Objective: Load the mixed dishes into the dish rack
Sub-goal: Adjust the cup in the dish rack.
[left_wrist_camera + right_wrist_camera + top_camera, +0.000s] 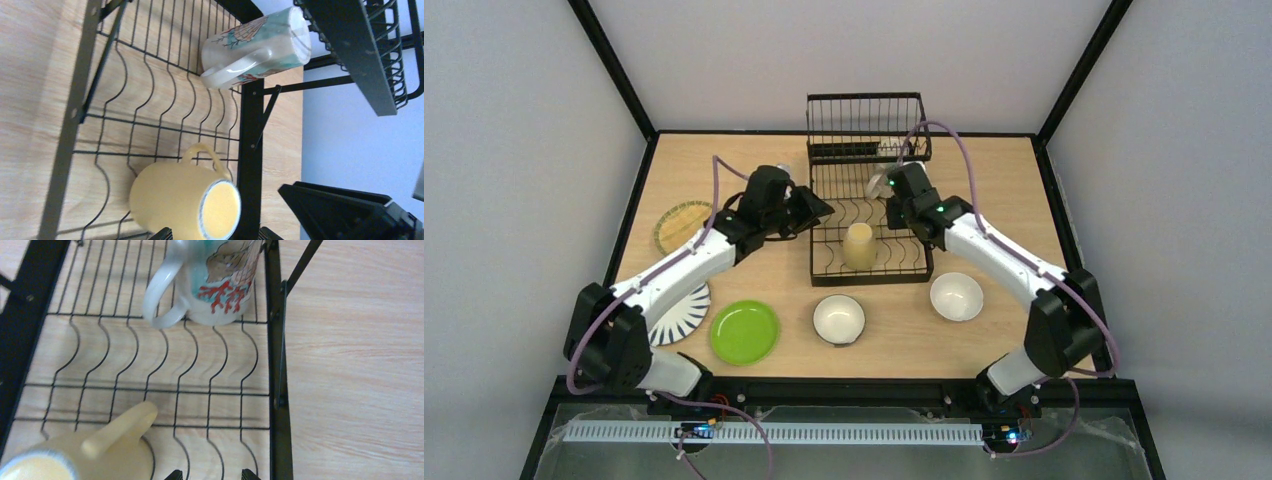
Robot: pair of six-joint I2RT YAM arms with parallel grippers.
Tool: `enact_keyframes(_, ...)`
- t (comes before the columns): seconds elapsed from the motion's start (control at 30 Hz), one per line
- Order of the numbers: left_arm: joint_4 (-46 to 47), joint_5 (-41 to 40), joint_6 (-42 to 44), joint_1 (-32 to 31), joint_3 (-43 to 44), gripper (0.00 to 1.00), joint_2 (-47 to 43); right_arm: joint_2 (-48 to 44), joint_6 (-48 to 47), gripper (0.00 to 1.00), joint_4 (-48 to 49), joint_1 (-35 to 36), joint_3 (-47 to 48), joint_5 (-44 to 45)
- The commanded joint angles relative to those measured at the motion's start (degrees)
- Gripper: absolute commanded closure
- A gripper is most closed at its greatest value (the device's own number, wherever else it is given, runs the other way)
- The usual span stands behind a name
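The black wire dish rack [869, 262] stands at the table's middle back. The pale yellow mug [858, 246] sits upside down on its slotted base, also in the left wrist view [175, 197] and the right wrist view [95, 452]. My left gripper [819, 212] hovers over the rack's left side, open and empty, fingertips [162, 234] wide apart above the mug. My right gripper [899, 195] hovers open and empty over the rack's right side. The lime green plate [745, 331], the tan woven-look plate [682, 225], the black-striped white plate [682, 312] and two bowls [839, 319] [956, 296] lie on the table.
A white mug with a coral and shell pattern [210, 285] lies on the rack base near the upright basket [867, 125], also in the left wrist view [255, 47]. The rack's right rail [274, 365] runs beside my right fingertips [247, 474].
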Motion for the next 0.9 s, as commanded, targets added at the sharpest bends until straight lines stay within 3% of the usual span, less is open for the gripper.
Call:
enact_keyframes(0.0,-3.4,-2.8,2.7,0.2,-3.8,0.02,-4.8,-5.2,-2.1,0.36,-2.1,0.7,-4.1,-8.1)
enact_keyframes(0.2,-3.9,-3.7,2.9,0.3,-7.7,0.02,-8.8,-10.8,-4.4,0.31,-3.4,4.4,-8.3,-16.6)
enact_keyframes(0.33,-3.3,-4.4,3.4,0.1,-9.5,0.02,-11.1,-15.1,-4.3,0.27,0.9,6.0,-13.7,-19.5)
enact_keyframes(0.87,0.6,-9.8,7.4,-3.7,-16.1,0.01,-15.0,-13.0,-2.6,0.27,15.3,8.6,-22.4,-14.0)
